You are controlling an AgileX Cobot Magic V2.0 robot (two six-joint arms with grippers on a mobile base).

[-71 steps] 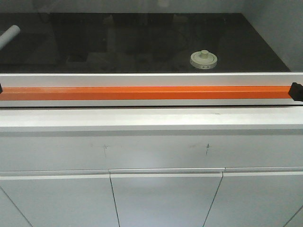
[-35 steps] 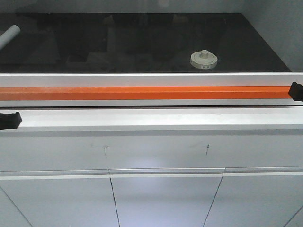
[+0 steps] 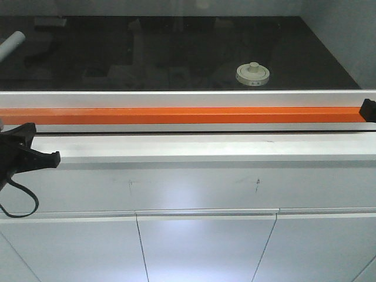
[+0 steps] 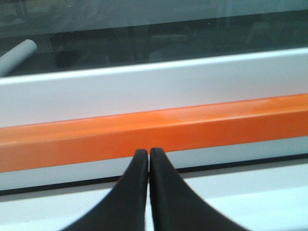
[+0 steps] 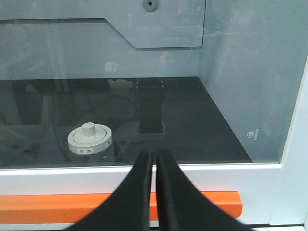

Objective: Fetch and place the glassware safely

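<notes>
The glassware, a squat clear jar with a cream-white knobbed lid (image 3: 252, 74), stands on the dark floor of a cabinet, behind its glass pane. In the right wrist view the jar (image 5: 89, 139) lies left of and beyond my right gripper (image 5: 154, 154), which is shut and empty in front of the glass. In the front view the right gripper (image 3: 366, 109) shows only at the right end of the orange bar. My left gripper (image 3: 54, 157) is shut and empty at the far left over the white ledge. In the left wrist view its tips (image 4: 148, 153) point at the orange bar; the jar is out of that view.
A long orange bar (image 3: 176, 114) runs along the white lower frame of the glass pane. A white ledge (image 3: 188, 147) sits below it, with cabinet doors (image 3: 205, 247) underneath. A grey tube (image 3: 12, 44) lies inside at the far left.
My left gripper has come in from the left edge and moved right, over the white ledge. The right gripper and the jar have not visibly moved.
</notes>
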